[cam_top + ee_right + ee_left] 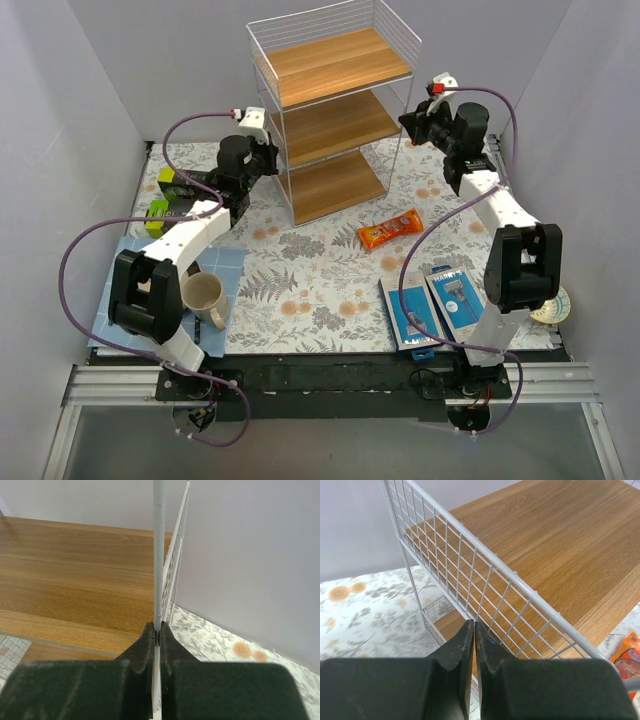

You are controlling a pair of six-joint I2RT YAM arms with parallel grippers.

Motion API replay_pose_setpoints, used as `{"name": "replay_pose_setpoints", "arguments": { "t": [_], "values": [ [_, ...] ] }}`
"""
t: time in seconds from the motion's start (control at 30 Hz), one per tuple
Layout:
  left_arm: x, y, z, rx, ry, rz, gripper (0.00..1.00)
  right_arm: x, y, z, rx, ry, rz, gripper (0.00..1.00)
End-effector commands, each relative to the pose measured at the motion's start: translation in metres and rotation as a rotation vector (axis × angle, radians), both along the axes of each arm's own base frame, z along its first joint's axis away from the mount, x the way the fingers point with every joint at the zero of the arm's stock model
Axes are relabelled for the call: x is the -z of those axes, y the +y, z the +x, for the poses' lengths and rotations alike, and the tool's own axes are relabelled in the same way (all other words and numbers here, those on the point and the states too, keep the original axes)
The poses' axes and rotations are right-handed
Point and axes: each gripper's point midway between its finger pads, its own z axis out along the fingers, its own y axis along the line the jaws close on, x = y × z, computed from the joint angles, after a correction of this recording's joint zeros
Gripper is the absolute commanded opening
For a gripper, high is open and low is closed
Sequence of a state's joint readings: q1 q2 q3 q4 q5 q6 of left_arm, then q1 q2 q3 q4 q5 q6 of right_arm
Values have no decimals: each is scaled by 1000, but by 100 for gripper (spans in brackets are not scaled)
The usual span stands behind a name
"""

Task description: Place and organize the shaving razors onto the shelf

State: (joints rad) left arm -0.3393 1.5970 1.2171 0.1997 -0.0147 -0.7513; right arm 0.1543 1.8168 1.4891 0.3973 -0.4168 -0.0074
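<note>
Progress: nothing placed yet, by my reading; all three boards of the shelf point(335, 62) are bare in the top view; both packs are left to lift, carry and line up
Location of razors: the shaving razors point(410, 314) lie flat on the bench point(300, 272), side by side and touching or nearly so, at the near right by the right arm's base; well apart from the shelf and from both claws
Look of razors: two flat blue blister cards, each with a pale panel showing a grey razor; faces up, long sides roughly parallel, both slightly skewed to the bench edge; thin and flush to the cloth, so I judge an edge pick-up fiddly
Shelf: upright at the far middle of the bench; white wire frame, light wooden boards; its top board point(560, 555) fills the left wrist view
Left claw point(473, 625): closed, fingers pressed together with nothing seen between them; just beside the shelf's left wire rail; whether it touches the rail I cannot tell
Right claw point(159, 628): closed, and it looks clamped on a thin upright white wire at the shelf's right side
Nearby: an orange snack packet point(390, 230) lies between the shelf and the razors; not part of the job
Remaining: free the claws from the shelf; fetch each pack; set both neatly on a board
</note>
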Motion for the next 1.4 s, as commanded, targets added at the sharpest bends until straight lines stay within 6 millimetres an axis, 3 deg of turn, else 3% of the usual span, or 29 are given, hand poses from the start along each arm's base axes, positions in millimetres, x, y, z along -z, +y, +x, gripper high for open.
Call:
{"name": "replay_pose_setpoints", "arguments": {
  "t": [0.0,0.1,0.23,0.3,0.33,0.37,0.43,0.47,0.5,0.57,0.67,0.87,0.9,0.93,0.97,1.0,1.07,1.1,1.13,1.2,1.23,1.27,1.3,1.33,1.37],
  "values": [
    [-21,-64,0,170,-48,-66,6,-101,-35,-28,74,-272,-3,1],
    [-24,-82,6,195,-50,-82,6,-98,-55,-31,124,-260,-20,1],
    [-7,-103,22,198,-5,-114,7,-93,-79,-36,190,-248,-40,1],
    [-13,-117,25,220,-21,-121,7,-91,-91,-39,225,-246,-54,1],
    [-3,-128,26,238,-6,-114,8,-90,-97,-40,242,-243,-57,1],
    [-10,-133,30,244,-23,-120,8,-88,-100,-40,256,-238,-61,1],
    [-7,-143,34,257,-15,-124,8,-85,-107,-42,285,-230,-70,1],
    [4,-151,37,265,3,-119,8,-84,-107,-43,289,-228,-72,1],
    [-3,-154,41,265,-10,-127,8,-85,-125,-43,330,-231,-79,1],
    [6,-164,44,271,4,-124,9,-81,-130,-44,341,-225,-85,1],
    [3,-172,45,274,-4,-127,9,-81,-138,-43,360,-226,-97,1],
    [5,-159,43,222,-7,-107,10,-81,-137,-41,332,-223,-95,1],
    [-2,-150,43,182,-22,-107,10,-80,-136,-41,327,-218,-92,1],
    [2,-145,41,162,-15,-99,10,-80,-136,-41,325,-214,-89,5],
    [-1,-138,39,134,-18,-98,18,-85,-136,-44,326,-218,-85,12],
    [-6,-129,39,96,-25,-99,28,-86,-137,-46,331,-212,-83,27],
    [-21,-107,28,66,-25,-112,50,-92,-141,-56,359,-222,-92,39],
    [-26,-99,23,58,-23,-114,54,-94,-143,-61,372,-222,-94,46],
    [-44,-81,14,41,-31,-123,57,-90,-146,-66,388,-200,-101,49],
    [-41,-62,1,21,13,-136,62,-88,-158,-85,456,-185,-113,56],
    [-47,-46,-8,11,36,-138,63,-76,-161,-92,473,-143,-125,58],
    [-40,-39,-16,8,64,-134,65,-79,-165,-106,500,-135,-132,59],
    [-37,-32,-22,10,87,-130,66,-69,-165,-113,496,-107,-162,60],
    [-25,-29,-32,42,138,-115,67,-51,-162,-120,470,-63,-196,60],
    [-31,-29,-46,84,139,-115,68,-24,-158,-132,428,30,-240,60]
  ]
}}
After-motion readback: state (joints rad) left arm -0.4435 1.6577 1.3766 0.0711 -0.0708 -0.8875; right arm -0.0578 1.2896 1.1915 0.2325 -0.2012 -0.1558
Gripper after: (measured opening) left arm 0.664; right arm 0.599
